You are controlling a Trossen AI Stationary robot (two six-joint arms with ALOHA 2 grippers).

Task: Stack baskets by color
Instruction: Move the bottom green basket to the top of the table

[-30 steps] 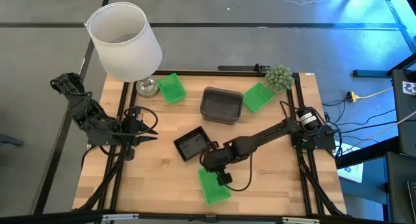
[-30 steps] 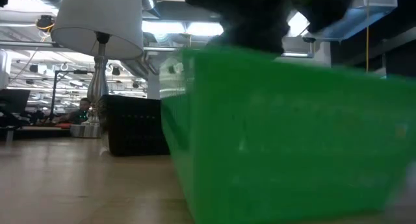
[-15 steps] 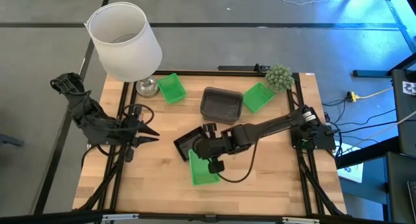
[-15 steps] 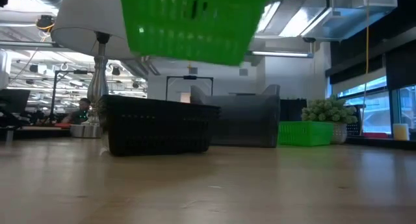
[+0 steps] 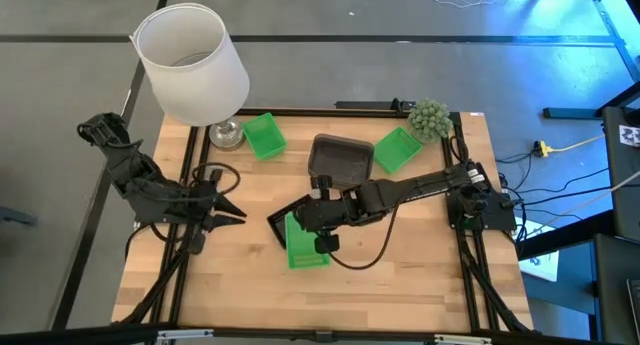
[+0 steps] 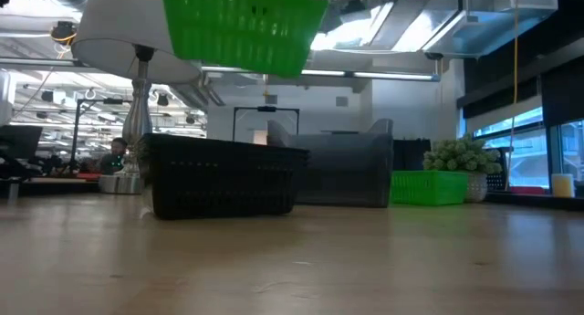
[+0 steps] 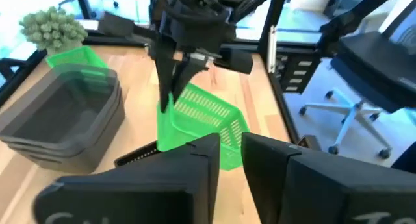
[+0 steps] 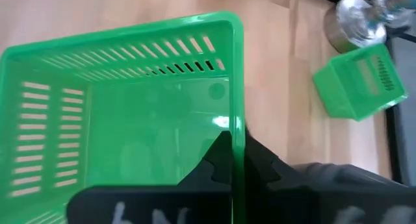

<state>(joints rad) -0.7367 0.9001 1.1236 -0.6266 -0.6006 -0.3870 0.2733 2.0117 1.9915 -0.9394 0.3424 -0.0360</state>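
Held aloft over the bench's [image 5: 240,295] middle, the green basket [image 5: 303,243], pinched by one wall in the clenched right hand [image 5: 322,228], could twist loose onto the black basket [image 5: 283,212] at its ten o'clock.

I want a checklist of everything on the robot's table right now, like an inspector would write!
Surface: wooden table, bare at the front.
Job's things: one green basket held in the air over the black basket; grey basket stack; two more green baskets at the back.
Clutter: white lamp and small green plant at the back.
Grippers: right gripper shut on the green basket's rim; left gripper waits at the left edge, holding nothing.
Cables: a black one loops under the right arm.
Surroundings: office chair beside the table.
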